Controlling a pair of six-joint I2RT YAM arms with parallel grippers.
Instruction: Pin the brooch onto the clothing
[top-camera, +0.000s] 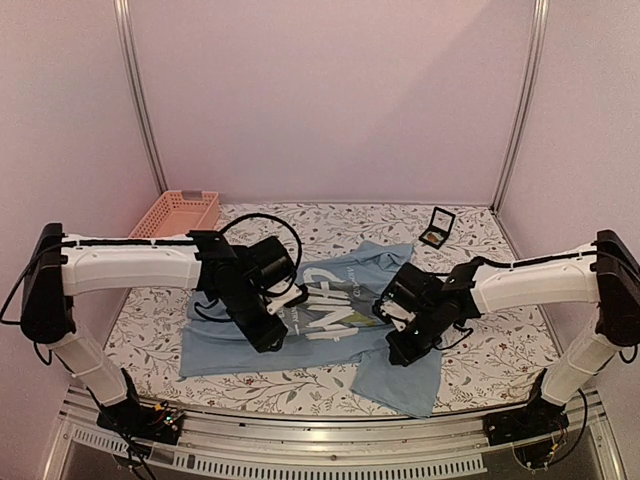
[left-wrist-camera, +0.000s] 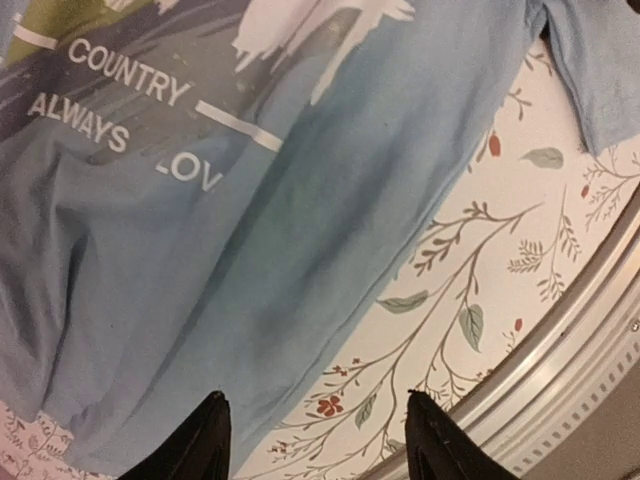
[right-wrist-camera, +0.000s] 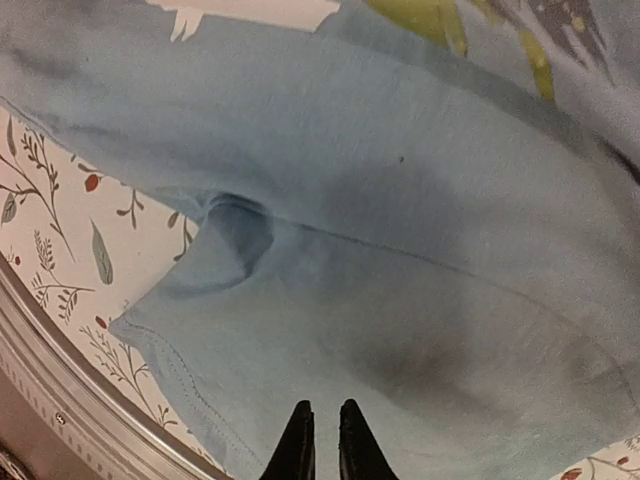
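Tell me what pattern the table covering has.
The white table covering shows grey-green leafy vines and small red flowers, clearest in the left wrist view.

Robot lab booth, alu frame (top-camera: 140, 110), pink walls (top-camera: 330, 90)

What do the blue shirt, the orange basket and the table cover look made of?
T-shirt: soft matte knit, likely cotton; it wrinkles and shows stitched hems. Basket: moulded plastic, judging by its even slotted walls. Table cover: floral-printed cloth or vinyl, matte; the pictures leave that open.
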